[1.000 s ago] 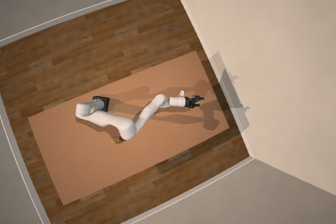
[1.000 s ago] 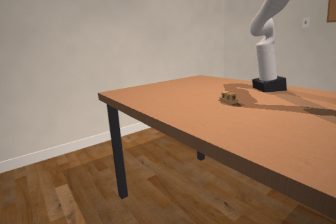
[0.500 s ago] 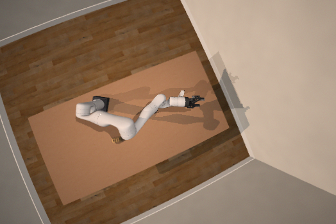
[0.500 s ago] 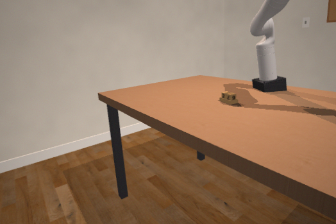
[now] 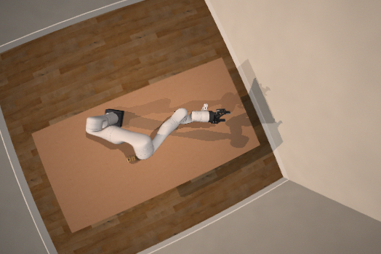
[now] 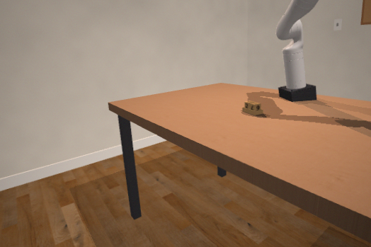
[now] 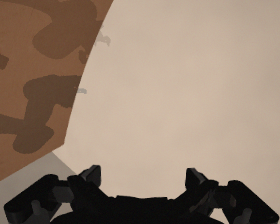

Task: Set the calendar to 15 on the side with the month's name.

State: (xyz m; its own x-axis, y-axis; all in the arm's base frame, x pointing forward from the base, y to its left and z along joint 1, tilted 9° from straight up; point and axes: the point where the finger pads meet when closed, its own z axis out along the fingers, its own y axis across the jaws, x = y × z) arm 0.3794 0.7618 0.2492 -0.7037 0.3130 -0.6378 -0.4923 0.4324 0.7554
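Observation:
Two small wooden cubes sit side by side in a small yellowish tray on the table, in the right half of the exterior view. Dark digits show on their faces, seemingly a 2, a 7 and a 9, but they are too small to read surely. The month's name cannot be made out. In the top view the cubes and tray are a small yellow shape beside the arm's elbow. My gripper is open and empty, far from the tray, over the other end of the table.
The brown table carries the arm's black base behind the tray. The arm's elbow stands above the table close to the tray in the top view. A pale wall rises beyond the gripper.

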